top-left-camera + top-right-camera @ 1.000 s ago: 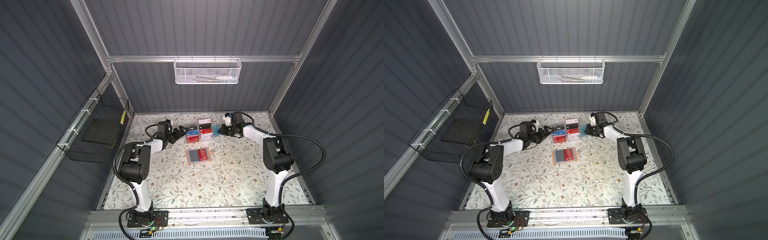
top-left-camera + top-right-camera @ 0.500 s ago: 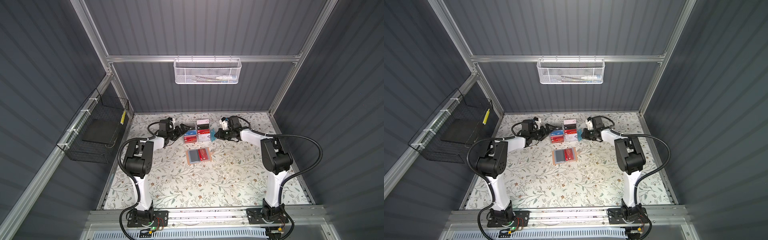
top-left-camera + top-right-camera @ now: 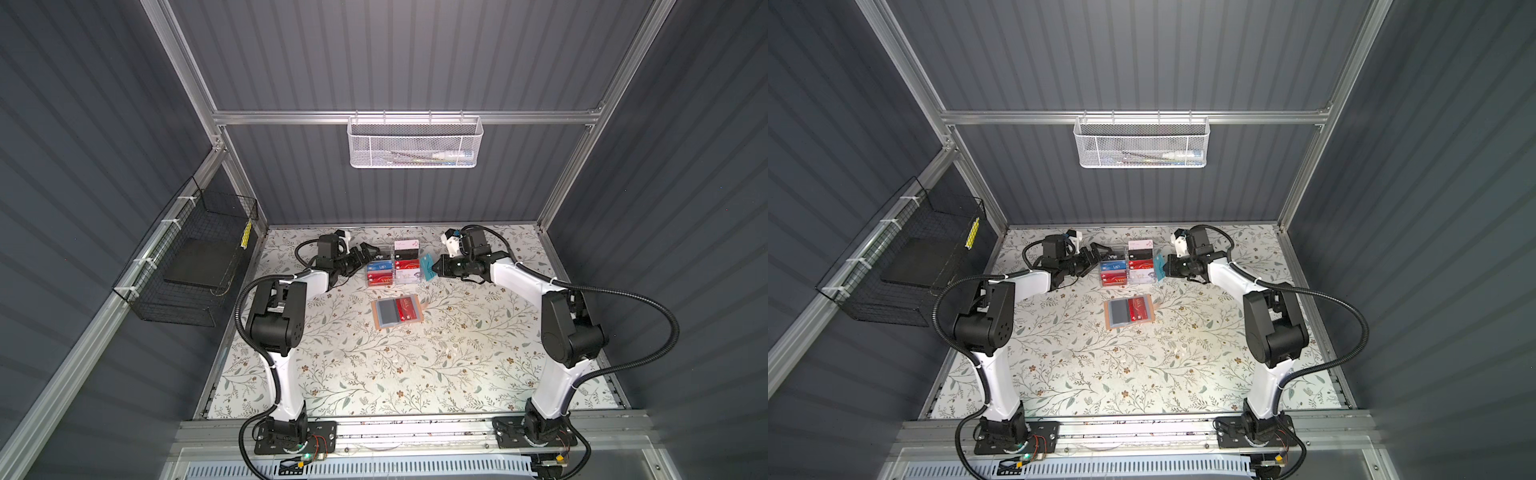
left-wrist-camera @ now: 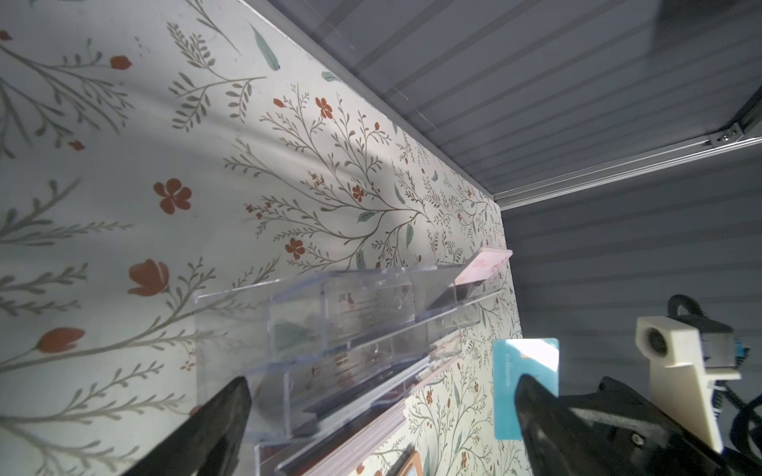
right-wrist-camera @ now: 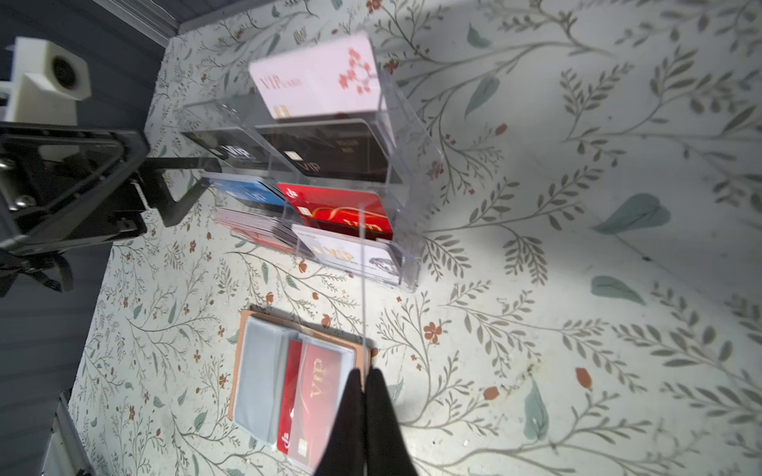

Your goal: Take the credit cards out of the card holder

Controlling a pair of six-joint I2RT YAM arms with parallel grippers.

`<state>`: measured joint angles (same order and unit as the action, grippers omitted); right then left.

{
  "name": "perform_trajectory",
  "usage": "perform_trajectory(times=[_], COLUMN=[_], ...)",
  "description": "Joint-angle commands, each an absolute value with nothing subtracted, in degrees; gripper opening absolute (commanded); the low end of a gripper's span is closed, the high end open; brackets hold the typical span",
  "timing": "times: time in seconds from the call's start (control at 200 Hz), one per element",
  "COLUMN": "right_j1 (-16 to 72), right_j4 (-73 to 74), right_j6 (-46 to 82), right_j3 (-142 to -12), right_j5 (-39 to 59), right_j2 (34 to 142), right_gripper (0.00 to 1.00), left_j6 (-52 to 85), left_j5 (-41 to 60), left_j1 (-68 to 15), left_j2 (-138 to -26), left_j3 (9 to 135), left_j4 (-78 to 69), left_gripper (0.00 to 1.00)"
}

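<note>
The rack [image 5: 408, 251] stands at the far middle of the table [image 3: 415, 365], with racked cards [image 3: 407, 266] in its tiers. The holder [image 3: 385, 312] lies open on the table just nearer than the rack and apart from it. A sleeved card [image 3: 406, 309] is in its right half. The left gripper [image 3: 368, 254] is just left of the rack. The right gripper [image 3: 433, 269] is just right of it, and the gripped card [image 3: 425, 263] stands on edge between that gripper and the rack. The far basket [image 3: 413, 141] hangs on the far wall, high above the rack. The left basket [image 3: 183, 307] hangs on the left wall, beyond the table's left edge.
</note>
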<state>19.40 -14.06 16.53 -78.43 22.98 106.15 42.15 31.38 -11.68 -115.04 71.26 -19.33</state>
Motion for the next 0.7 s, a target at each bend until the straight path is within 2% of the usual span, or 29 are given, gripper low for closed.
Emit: perform_trajectory(times=[0.0, 0.225, 0.43, 0.695], right_j1=[20.15, 24.08, 24.52, 24.49], right_j4=[-20.99, -26.97, -24.82, -28.61], right_j6=[6.99, -12.09, -28.0, -45.03], right_j3=[-83.66, -93.78, -99.46, -112.56], right_j5=[22.77, 21.15, 26.64, 33.87], right_j2=[105.85, 108.39, 110.29, 120.44], right_gripper=[0.0, 0.0, 0.0, 0.0], left_j6=[41.57, 41.57, 44.01, 52.39], left_j5=[32.53, 32.21, 33.32, 37.46], left_j1=[-11.65, -10.13, -8.16, -7.38], left_j2=[-115.63, -112.39, -107.39, -102.36], left_j3=[72.57, 70.31, 64.13, 55.48], left_j4=[-18.81, -18.37, -21.97, -30.67], left_gripper=[1.0, 1.0, 1.0, 1.0])
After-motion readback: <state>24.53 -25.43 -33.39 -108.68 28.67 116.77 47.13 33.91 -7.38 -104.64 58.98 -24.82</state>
